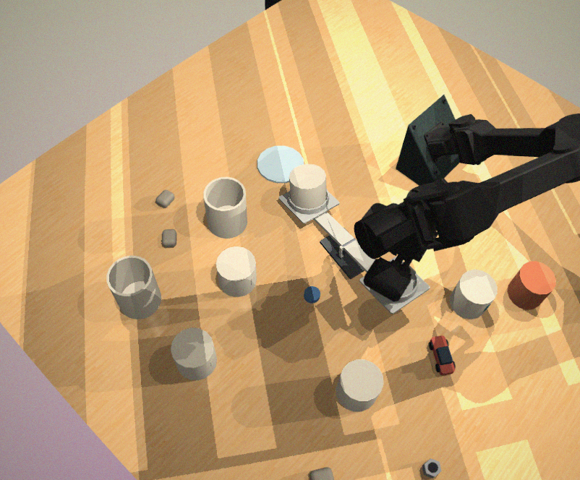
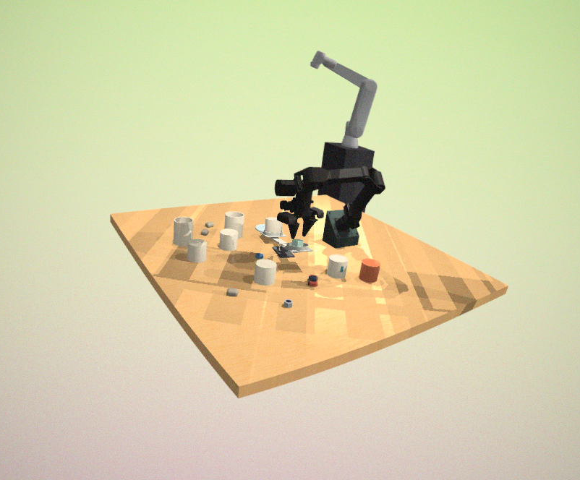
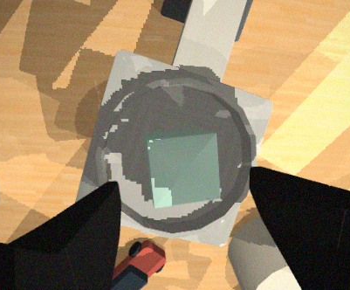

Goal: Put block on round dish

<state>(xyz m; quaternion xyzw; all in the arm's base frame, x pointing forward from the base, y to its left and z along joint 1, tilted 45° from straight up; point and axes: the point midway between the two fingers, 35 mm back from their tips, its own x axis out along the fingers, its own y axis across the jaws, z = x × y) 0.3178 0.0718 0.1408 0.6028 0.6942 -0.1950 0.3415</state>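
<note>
The gripper [image 3: 184,192], fingers spread and empty, hung over the uncovered block [image 3: 183,168] on the balance pan [image 3: 113,92] at frame centre. Judged next: descend, pinch the block, carry it to the dish [image 1: 276,161], upper left.

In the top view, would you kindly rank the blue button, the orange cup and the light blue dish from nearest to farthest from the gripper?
From the gripper, which is open:
1. Blue button, left of it and closest.
2. Orange cup, off to its right.
3. Light blue dish, beyond the balance's far cup, farthest.
</note>
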